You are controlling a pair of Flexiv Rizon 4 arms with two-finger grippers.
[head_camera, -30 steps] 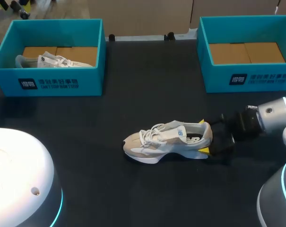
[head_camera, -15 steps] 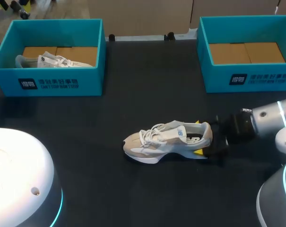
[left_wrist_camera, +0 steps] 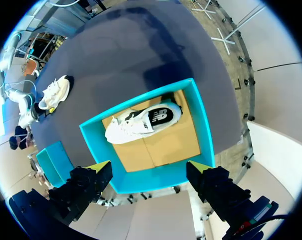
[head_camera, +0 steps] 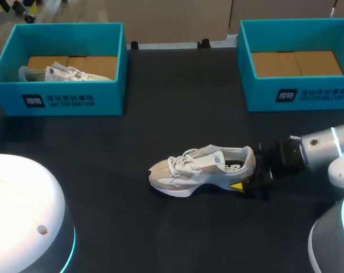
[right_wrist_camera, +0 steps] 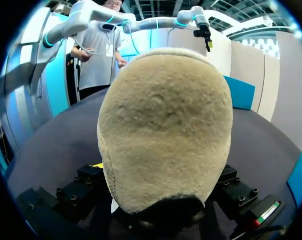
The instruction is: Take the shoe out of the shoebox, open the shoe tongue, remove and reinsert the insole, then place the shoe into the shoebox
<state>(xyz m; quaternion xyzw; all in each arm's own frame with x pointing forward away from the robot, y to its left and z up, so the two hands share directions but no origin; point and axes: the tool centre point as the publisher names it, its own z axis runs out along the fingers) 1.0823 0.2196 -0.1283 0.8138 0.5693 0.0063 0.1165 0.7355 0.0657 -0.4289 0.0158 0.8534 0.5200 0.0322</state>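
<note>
Beige shoe [head_camera: 203,169] | crosswise, toe left | right hand [head_camera: 245,170] seemingly grips heel | left hand [left_wrist_camera: 148,169] released

There are two beige-and-white laced sneakers [head_camera: 203,169] [head_camera: 63,73]. There are also two open teal cardboard shoeboxes [head_camera: 69,101] [head_camera: 297,94].

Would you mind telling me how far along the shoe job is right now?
Done: one shoe is out, standing on the table. In hand: the right pincer is at its heel. Left: opening the tongue, insole out and back, then boxing; no insole lies loose. The left pincer hangs open over the left shoebox, which holds another shoe.
</note>
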